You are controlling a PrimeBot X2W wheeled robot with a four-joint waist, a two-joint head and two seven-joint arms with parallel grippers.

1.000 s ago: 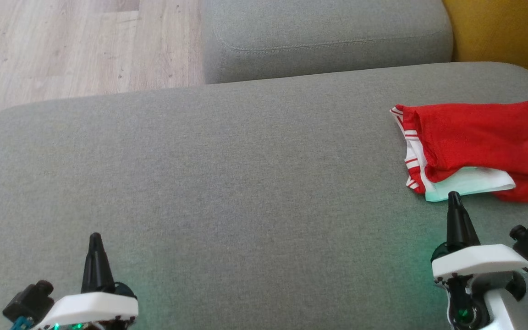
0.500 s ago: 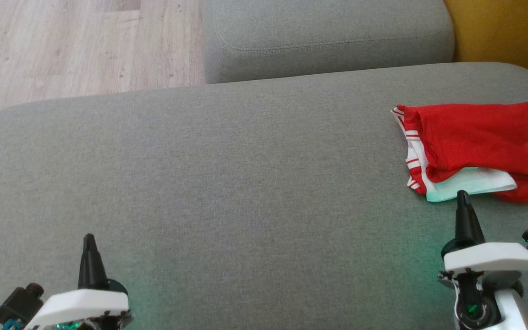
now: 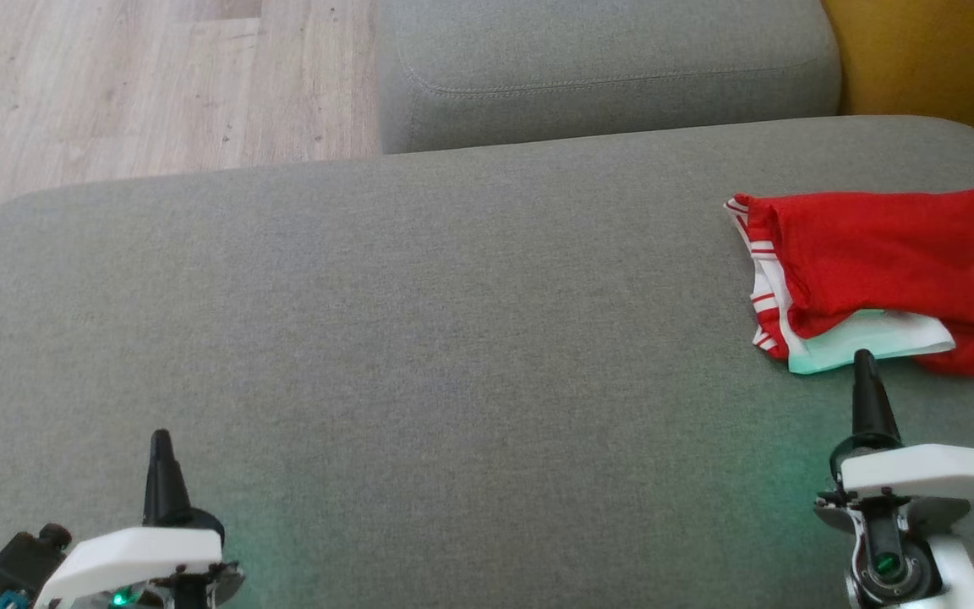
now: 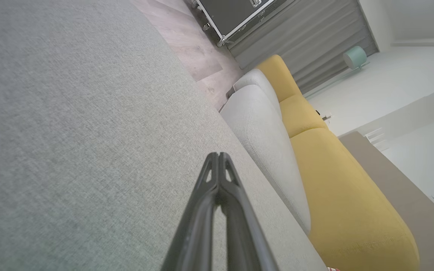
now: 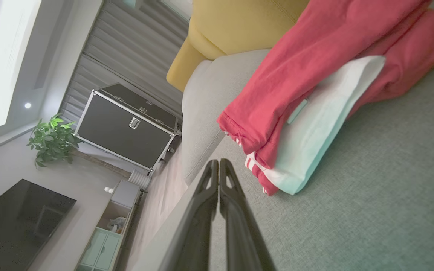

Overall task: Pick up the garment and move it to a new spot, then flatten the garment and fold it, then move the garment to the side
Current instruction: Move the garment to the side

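lying folded at the right of the grey sofa seat (image 3: 453,321), the red and white garment (image 3: 876,262) sat just beyond the right gripper (image 3: 864,359), its jaws clenched and empty; the left gripper (image 3: 161,438), likewise clenched, hovered at the seat's left, with pale wood floor (image 3: 115,85) and a yellow cushion (image 3: 935,59) beyond.

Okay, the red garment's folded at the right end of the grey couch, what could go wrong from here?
1. The shut right pincer points right at the white hem of the garment; a forward slip could drag that layer and spoil the fold.
2. The red layers lie loose and uneven, so a nudge may slide them apart.
3. The left pincer is far across the couch, unable to steady it.
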